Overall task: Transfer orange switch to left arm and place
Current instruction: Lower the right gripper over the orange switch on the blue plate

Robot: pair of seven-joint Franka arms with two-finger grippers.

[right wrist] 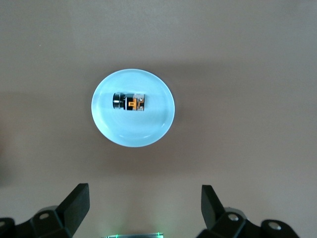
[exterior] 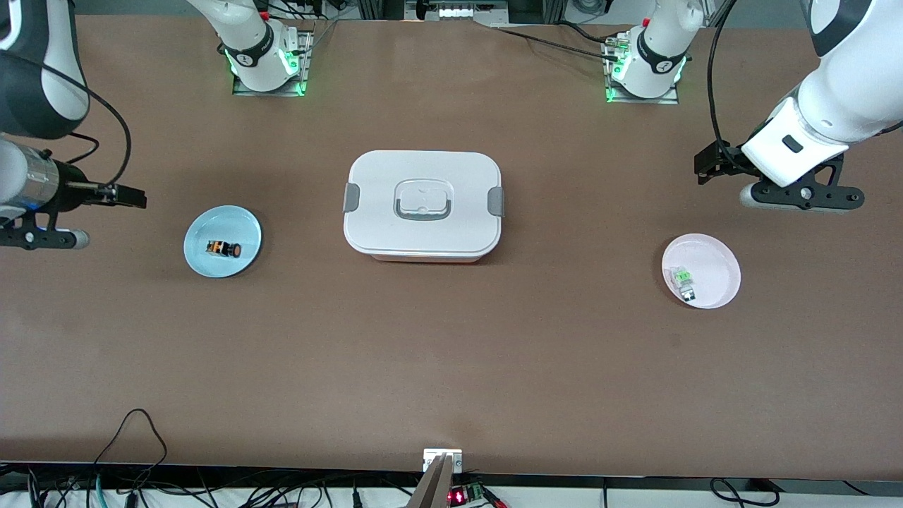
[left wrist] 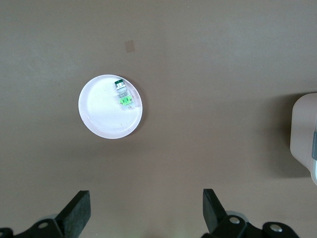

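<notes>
We saw the orange switch (exterior: 223,248) lying on its side in a blue plate (exterior: 201,258) toward the right arm's end of the surface (exterior: 451,353). The white box (exterior: 423,204) sat mid-surface, lid on. A green-topped component (exterior: 683,281) lay in a pink plate (exterior: 716,264) toward the left arm's end. Our right gripper (right wrist: 143,206) and left gripper (left wrist: 146,210) both hung released, fingers spread, above bare surface near their plates.

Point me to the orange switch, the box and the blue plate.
orange switch (exterior: 223,248), front view, on its black body.
box (exterior: 374,190), front view, on the bare white lid beside the handle.
blue plate (exterior: 211,230), front view, on bare plate surface near the rim.
</notes>
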